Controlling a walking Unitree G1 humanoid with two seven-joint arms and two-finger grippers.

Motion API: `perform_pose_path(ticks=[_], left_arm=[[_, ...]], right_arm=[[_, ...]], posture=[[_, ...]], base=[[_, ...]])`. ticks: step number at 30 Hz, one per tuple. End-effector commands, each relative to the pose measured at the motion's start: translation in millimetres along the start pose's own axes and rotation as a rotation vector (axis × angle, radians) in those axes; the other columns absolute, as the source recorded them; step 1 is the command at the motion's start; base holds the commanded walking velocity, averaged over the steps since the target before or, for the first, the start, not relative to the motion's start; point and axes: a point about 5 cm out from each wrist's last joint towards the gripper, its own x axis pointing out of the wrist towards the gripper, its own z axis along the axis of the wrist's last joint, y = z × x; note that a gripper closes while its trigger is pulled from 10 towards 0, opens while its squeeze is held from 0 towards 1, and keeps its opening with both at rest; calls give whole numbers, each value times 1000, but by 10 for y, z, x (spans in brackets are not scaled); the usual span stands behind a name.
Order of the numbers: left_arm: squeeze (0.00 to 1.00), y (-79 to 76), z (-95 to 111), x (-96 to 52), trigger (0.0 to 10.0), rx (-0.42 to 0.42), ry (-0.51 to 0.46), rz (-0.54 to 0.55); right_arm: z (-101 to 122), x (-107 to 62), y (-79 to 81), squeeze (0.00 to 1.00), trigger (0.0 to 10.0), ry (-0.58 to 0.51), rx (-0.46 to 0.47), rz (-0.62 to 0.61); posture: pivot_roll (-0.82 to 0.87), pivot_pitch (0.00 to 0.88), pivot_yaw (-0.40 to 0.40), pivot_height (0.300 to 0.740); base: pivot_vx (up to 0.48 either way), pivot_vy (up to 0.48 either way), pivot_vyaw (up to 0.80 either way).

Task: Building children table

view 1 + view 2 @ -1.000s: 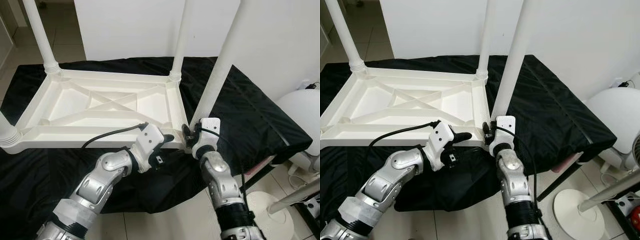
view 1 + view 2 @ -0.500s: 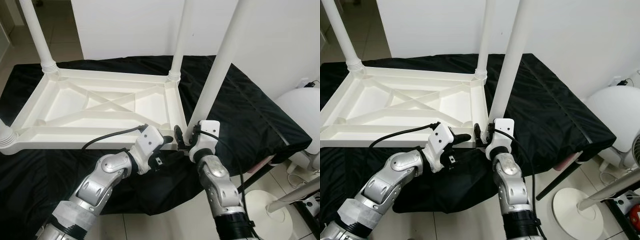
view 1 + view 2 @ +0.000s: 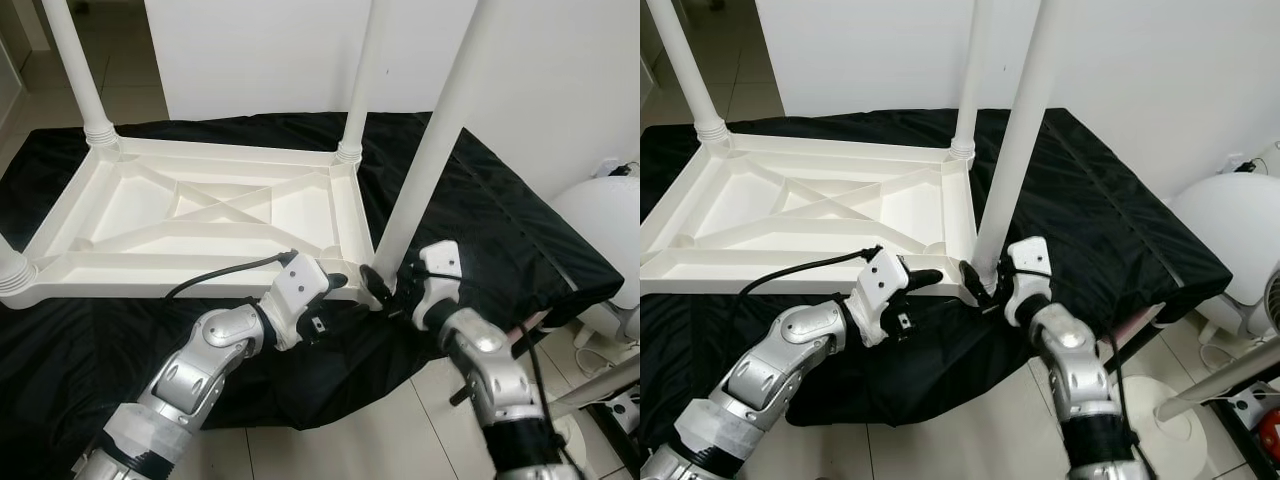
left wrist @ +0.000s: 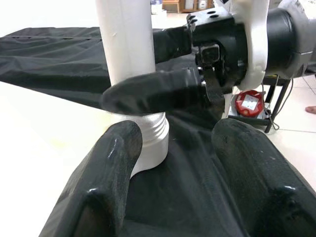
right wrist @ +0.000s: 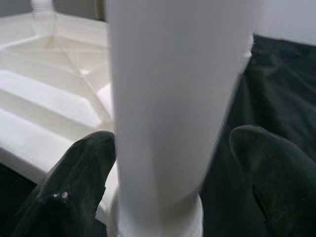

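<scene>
Ok, eye views: white kids' table (image 3: 200, 210) lies upside down on black cloth (image 3: 500, 220), near-right leg (image 3: 425, 170) standing in its corner socket. R gripper (image 3: 385, 292) sits at the leg base; vs 1 s ago the right arm has swung outward to the robot's right, wrist rotated, so it now comes at the leg from the side, not from below. L gripper (image 3: 340, 280) hasn't moved, at the frame's near edge by that corner. L wrist view: L gripper (image 4: 173, 148) fingers spread, nothing held, leg's threaded collar (image 4: 148, 143) between them but apart; R gripper's black fingers cross the leg base. R wrist view: leg (image 5: 173, 108) fills the gap between its fingers (image 5: 84, 163), fingers wide, no visible contact. Read: regrasp for another turn of the leg, prob. still screwing it home; other legs look seated.
</scene>
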Motion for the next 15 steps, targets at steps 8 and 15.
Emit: perform_pose_path(ticks=[8, 15], left_arm=[[0, -30, 3, 18, 10000, 21, 9, -55], [0, -6, 11, -13, 10000, 37, 16, -38]], right_arm=[[-83, 233, 34, 0, 10000, 78, -87, 184], [-197, 274, 51, 0, 0, 128, -61, 283]], posture=[[-18, 0, -69, 740], [16, 0, -85, 740]], base=[[0, 0, 0], [0, 0, 0]])
